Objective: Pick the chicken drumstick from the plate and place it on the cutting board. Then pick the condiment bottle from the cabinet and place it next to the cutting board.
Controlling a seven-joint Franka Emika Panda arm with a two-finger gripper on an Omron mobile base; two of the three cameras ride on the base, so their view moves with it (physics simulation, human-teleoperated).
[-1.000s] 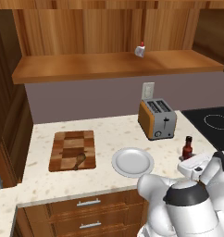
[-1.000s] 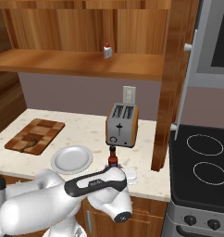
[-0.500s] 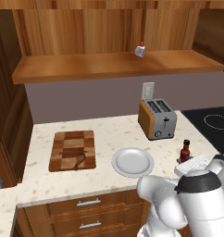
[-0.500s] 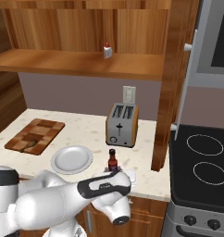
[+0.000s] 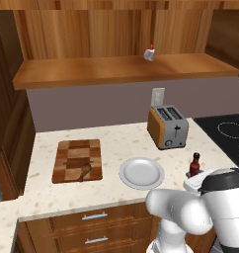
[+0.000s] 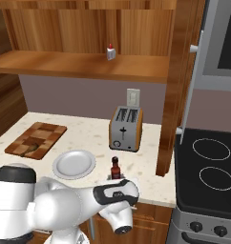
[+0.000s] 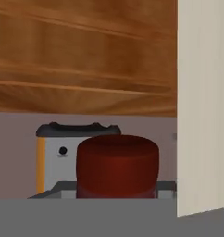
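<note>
The condiment bottle (image 5: 194, 164) (image 6: 116, 167) stands upright just above the counter's front right, to the right of the plate (image 5: 141, 174) (image 6: 74, 164). My gripper (image 5: 195, 179) (image 6: 116, 178) is shut on its lower body, so only upper body, neck and cap rise above the white hand. In the hand view the dark red bottle (image 7: 117, 164) sits dead centre, very close. The chicken drumstick (image 5: 84, 172) (image 6: 34, 147) lies on the near part of the checkered cutting board (image 5: 77, 159) (image 6: 36, 138), far left of the bottle. The plate holds nothing. The cabinet shelf (image 5: 116, 71) (image 6: 65, 64) runs above.
A toaster (image 5: 168, 126) (image 6: 125, 127) (image 7: 53, 152) stands behind the bottle by the wall. A tiny white object with a red tip (image 5: 149, 53) (image 6: 110, 52) sits on the shelf. The black stove (image 5: 230, 131) (image 6: 213, 167) lies to the right, past a wooden post (image 6: 177, 86).
The bottle has come down a little toward the counter's front edge, together with the hand. The arm's elbow has swung higher. Drumstick, board and plate are unmoved.
</note>
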